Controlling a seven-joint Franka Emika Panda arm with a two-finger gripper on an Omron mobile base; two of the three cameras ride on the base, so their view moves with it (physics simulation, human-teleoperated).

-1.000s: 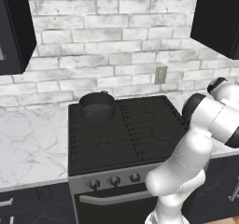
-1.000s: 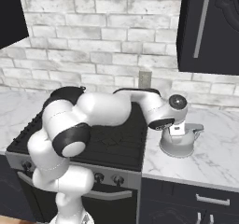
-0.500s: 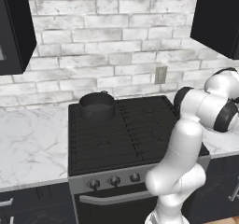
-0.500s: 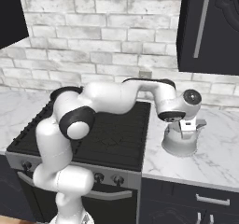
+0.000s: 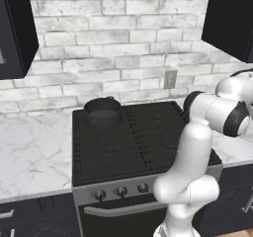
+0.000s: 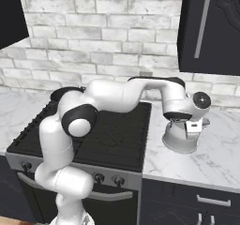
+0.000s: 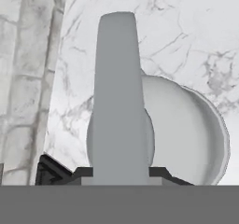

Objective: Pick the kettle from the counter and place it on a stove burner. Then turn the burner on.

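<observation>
The shiny silver-white kettle [image 6: 179,138] stands on the white marble counter [image 6: 216,159] just right of the stove. My gripper [image 6: 182,121] is right above it, pointing down, shut on the kettle's grey slanted handle [image 7: 119,97]. In the hand view the handle runs up between my two dark fingertips [image 7: 80,173], with the kettle's rounded body [image 7: 196,139] behind it on the counter [image 7: 186,31]. The black stove burners [image 5: 118,142] with their grate bars lie left of the kettle, also in the right base view as the cooktop [image 6: 117,135].
A dark grey pot [image 5: 102,111] sits on the back-left burner. Round knobs [image 5: 121,191] line the stove's silver front panel. A brick wall with an outlet [image 5: 170,79] is behind. A dark cabinet [image 6: 211,27] hangs above the kettle.
The hand has shifted slightly right over the kettle, and the jaws have closed from wide open onto its handle. The kettle has shifted a little to the right and back.
</observation>
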